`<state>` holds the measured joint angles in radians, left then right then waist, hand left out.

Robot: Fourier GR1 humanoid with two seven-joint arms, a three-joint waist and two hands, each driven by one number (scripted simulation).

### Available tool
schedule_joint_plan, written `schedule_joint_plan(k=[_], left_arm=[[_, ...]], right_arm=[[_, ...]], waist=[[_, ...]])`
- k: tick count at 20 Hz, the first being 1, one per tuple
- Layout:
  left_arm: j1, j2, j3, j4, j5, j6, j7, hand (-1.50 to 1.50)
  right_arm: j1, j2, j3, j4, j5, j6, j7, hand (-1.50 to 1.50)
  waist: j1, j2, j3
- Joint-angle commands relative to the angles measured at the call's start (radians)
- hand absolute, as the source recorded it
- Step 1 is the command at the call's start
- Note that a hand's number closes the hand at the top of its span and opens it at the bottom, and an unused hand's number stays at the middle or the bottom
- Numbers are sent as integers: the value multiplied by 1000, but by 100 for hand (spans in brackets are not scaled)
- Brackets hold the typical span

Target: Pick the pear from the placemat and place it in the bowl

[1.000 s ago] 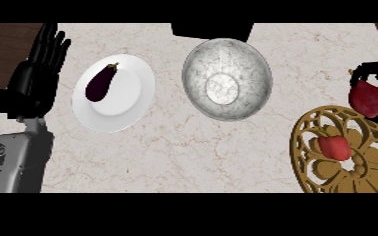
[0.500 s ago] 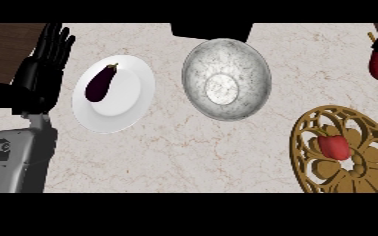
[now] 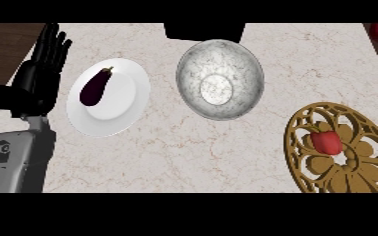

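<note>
**Right hand gone from view, pear lifted off placemat**

The red fruit (image 3: 325, 142), not the task's "pear", sits on the gold openwork placemat (image 3: 306, 167) at the right, untouched. The grey bowl (image 3: 219, 79) is well apart at upper centre and holds nothing. A second ago I had my right hand above the placemat; it has since left the frame, carrying the dark red pear. My left hand (image 3: 37, 75) rests open at the left edge, beside the white plate (image 3: 118, 117) with the eggplant (image 3: 96, 86). The pear is already grasped.

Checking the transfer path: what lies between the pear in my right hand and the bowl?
In the head view, only bare marble counter separates the pear at the upper right edge from the bowl.
</note>
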<state>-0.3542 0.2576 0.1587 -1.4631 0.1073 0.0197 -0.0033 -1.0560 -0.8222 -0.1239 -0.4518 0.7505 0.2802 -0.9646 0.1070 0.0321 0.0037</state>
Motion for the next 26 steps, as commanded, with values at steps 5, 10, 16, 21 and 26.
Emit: schedule_joint_plan(k=[5, 10, 16, 21, 26], left_arm=[[-1, 2, 12, 3, -5, 18, 12, 0], [42, 47, 54, 7, 29, -31, -7, 0], [64, 43, 48, -38, 22, -15, 24, 0], [31, 67, 90, 45, 36, -29, -15, 0], [99, 24, 62, -16, 32, -24, -24, 0]], right_arm=[[-175, 68, 39, 63, -79, 329, -94, 150], [-253, 138, 84, 81, -95, 370, -21, 150], [-323, 250, 165, 62, -83, 386, 69, 150], [-303, 379, 219, 48, -83, 340, 119, 150], [-249, 474, 260, 32, -75, 280, 184, 150]], waist=[[-37, -18, -4], [-44, -22, -5], [-62, -33, -4], [-86, -27, -5], [-86, -31, -4]])
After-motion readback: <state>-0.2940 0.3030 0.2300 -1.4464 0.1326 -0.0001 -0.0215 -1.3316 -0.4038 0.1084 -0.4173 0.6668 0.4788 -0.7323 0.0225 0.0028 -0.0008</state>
